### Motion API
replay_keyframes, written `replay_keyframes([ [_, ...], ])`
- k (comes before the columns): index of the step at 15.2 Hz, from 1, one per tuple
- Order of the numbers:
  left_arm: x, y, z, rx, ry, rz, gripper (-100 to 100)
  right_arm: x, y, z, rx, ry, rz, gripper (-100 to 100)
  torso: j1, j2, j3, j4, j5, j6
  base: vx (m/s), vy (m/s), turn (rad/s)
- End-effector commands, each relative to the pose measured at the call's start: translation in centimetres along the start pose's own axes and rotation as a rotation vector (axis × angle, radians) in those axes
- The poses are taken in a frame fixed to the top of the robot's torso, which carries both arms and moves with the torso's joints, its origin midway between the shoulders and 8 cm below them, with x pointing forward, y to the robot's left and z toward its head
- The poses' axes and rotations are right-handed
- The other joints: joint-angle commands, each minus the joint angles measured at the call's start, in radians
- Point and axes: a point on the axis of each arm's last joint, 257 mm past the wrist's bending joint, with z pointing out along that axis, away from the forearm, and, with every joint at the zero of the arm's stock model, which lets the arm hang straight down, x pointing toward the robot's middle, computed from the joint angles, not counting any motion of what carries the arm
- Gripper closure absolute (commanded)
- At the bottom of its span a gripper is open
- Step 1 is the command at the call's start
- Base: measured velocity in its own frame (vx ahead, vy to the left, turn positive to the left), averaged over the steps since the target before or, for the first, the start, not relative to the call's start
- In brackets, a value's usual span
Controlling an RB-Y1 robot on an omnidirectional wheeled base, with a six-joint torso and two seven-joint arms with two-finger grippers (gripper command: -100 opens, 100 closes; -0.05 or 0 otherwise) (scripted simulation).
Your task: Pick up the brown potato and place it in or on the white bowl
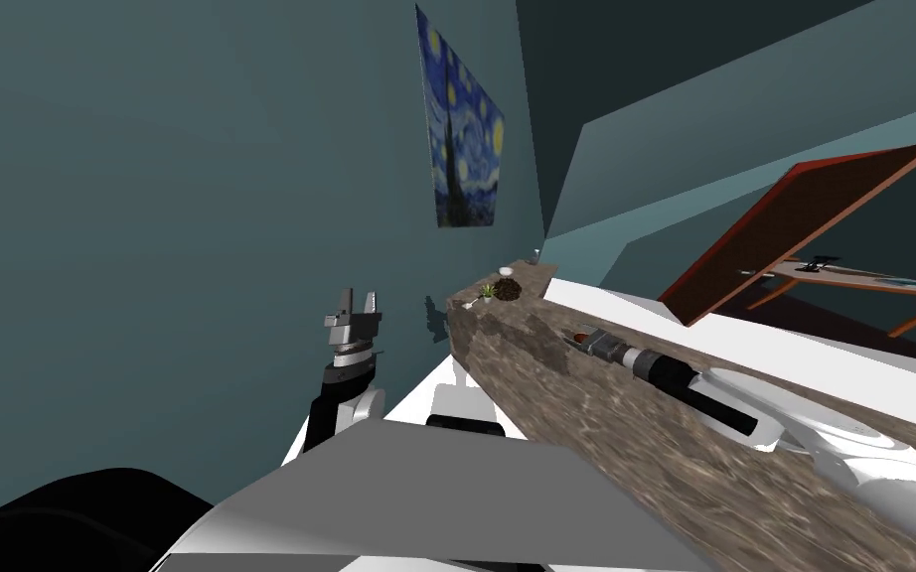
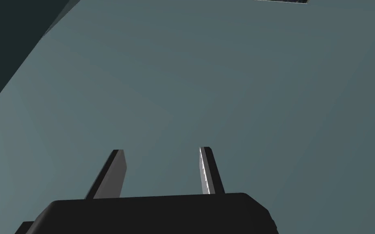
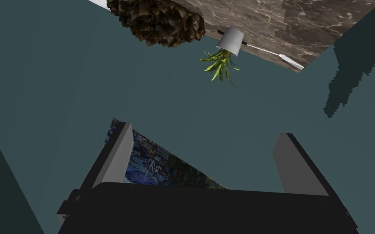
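A dark brown lumpy thing (image 1: 508, 289), which is not the potato, sits at the far end of the brown marbled counter (image 1: 585, 417). Just beyond it is a small white bowl (image 1: 506, 270). My right arm lies along the counter, and the right gripper (image 1: 579, 340) is short of the lumpy thing. In the right wrist view that gripper (image 3: 203, 130) is open and holds nothing; the lumpy thing (image 3: 158, 20) is well ahead of its fingers. My left gripper (image 1: 360, 300) is raised beside the counter's end, facing the wall; its fingers (image 2: 161, 149) are open and hold nothing.
A small green plant in a white pot (image 3: 228, 44) stands next to the lumpy thing, with a thin utensil (image 3: 280, 57) lying beside it. A blue painting (image 1: 461, 129) hangs on the teal wall. A red-brown table (image 1: 824, 209) stands to the right.
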Motion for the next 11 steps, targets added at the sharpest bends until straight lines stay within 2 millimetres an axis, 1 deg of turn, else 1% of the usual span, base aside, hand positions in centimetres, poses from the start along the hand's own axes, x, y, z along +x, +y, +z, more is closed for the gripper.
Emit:
replay_keyframes([
  [1,0.0,0.0,0.0,0.0,0.0,0.0,0,2.5,-1.8,-1.1,0.028,0.074,-0.055,-100,0.0,0.0,0.0,0.0,0.0,0.0,0.078,0.031,0.067],
  [2,0.0,0.0,0.0,0.0,0.0,0.0,0,2.5,-1.8,-1.1,0.028,0.074,-0.055,-100,0.0,-0.001,0.0,0.0,0.0,0.0,0.059,0.024,0.021],
  [3,0.0,0.0,0.0,0.0,0.0,0.0,0,4.3,-3.0,-2.1,0.041,0.134,-0.104,-100,0.0,0.0,0.0,0.0,0.0,0.0,0.065,0.021,0.031],
  [4,0.0,0.0,0.0,0.0,0.0,0.0,0,4.5,-3.1,-2.2,0.044,0.136,-0.103,-100,0.0,0.0,0.0,0.0,0.0,0.0,0.061,0.014,0.031],
  [5,0.0,0.0,0.0,0.0,0.0,0.0,0,6.0,-4.1,-3.1,0.05,0.189,-0.151,-100,-0.001,0.0,0.0,0.0,0.0,0.0,0.061,0.018,0.05],
  [6,0.0,0.0,0.0,0.0,0.0,0.0,0,6.4,-4.4,-3.3,0.057,0.197,-0.149,-100,-0.001,0.0,0.0,0.0,0.0,0.0,0.06,0.017,0.051],
  [8,0.0,0.0,0.0,0.0,0.0,0.0,0,10.0,-6.6,-5.8,0.077,0.313,-0.229,-100,-0.001,0.0,0.0,0.0,-0.001,0.0,0.081,0.018,0.061],
  [9,0.0,0.0,0.0,0.0,0.0,0.0,0,10.0,-6.6,-5.8,0.077,0.313,-0.229,-100,-0.001,-0.001,0.0,0.0,0.0,0.001,0.105,0.011,0.025],
  [10,0.0,0.0,0.0,0.0,0.0,0.0,0,11.5,-7.3,-6.9,0.08,0.364,-0.264,-100,-0.001,-0.002,-0.001,0.0,0.0,0.0,0.105,0.016,0.027],
  [11,0.0,0.0,0.0,0.0,0.0,0.0,0,11.7,-7.5,-7.1,0.083,0.368,-0.263,-100,-0.001,-0.002,-0.001,-0.001,0.0,0.0,0.092,0.009,0.026],
])
